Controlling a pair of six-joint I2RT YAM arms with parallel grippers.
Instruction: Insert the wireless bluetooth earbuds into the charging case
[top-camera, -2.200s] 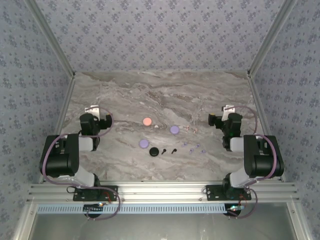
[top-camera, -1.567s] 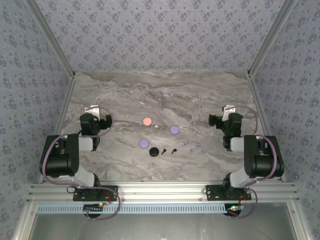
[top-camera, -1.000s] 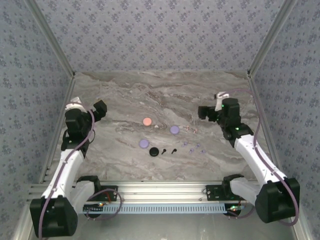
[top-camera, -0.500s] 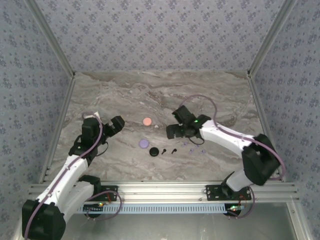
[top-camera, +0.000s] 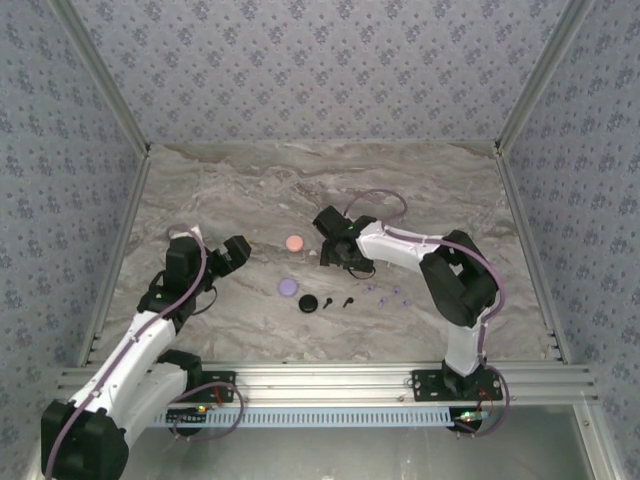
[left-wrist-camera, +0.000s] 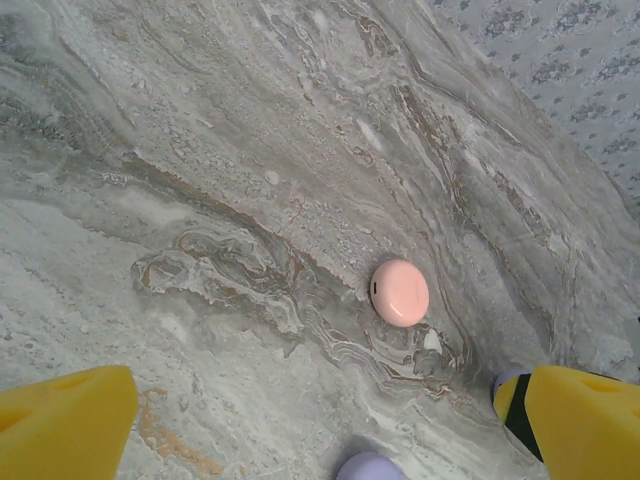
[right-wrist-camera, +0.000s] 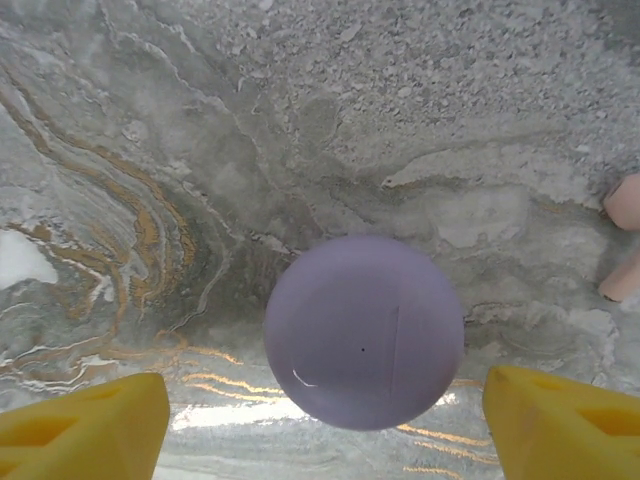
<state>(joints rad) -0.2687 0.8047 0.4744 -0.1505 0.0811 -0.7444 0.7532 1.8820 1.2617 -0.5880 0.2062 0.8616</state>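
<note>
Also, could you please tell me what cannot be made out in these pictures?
Top external: purple earbuds too small to count or tell their pose.
Right wrist: pale pink earbuds cut off by the right edge.
Left wrist: nearer purple case cut off by the bottom edge.
Top external: right gripper hides the farther purple case.

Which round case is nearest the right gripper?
The purple case between the right gripper's open fingers; the pink case and the other purple case lie farther off.
</note>
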